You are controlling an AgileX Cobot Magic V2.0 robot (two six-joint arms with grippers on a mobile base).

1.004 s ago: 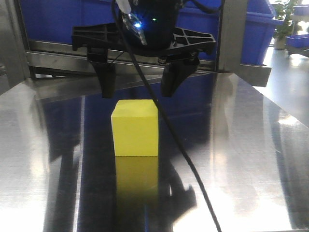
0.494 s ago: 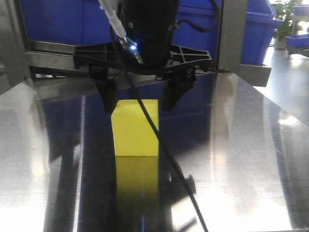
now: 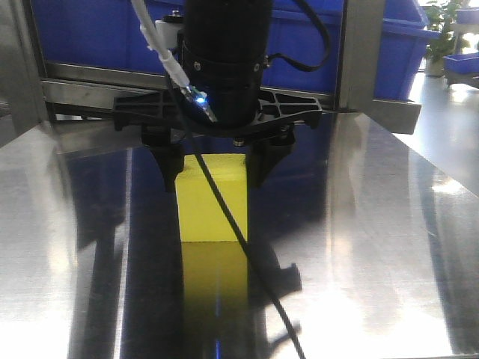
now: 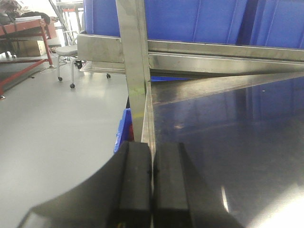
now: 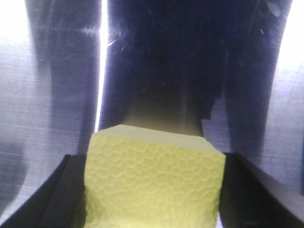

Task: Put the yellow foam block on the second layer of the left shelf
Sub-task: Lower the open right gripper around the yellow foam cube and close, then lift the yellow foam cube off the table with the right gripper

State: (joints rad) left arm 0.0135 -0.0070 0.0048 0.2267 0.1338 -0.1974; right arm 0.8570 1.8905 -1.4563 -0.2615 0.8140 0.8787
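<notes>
The yellow foam block (image 3: 198,217) stands on the shiny steel surface (image 3: 389,224) in the middle of the front view. My right gripper (image 3: 213,183) hangs over it, open, with one black finger on each side of the block's upper part. The right wrist view shows the block (image 5: 152,180) filling the space between the two dark fingers (image 5: 61,190); I cannot tell whether they touch it. My left gripper (image 4: 152,152) is shut and empty, low at the left edge of the steel surface, by an upright steel post (image 4: 135,71).
Blue bins (image 3: 90,30) sit on a steel shelf rail (image 3: 82,93) behind the block. A steel post (image 3: 363,52) stands at the back right. A black cable (image 3: 258,284) hangs from the right arm across the block's front. Open floor (image 4: 57,123) lies left of the surface.
My right gripper has come down from above the block until its fingers straddle the block's upper part. The opening has narrowed. The block has not moved.
</notes>
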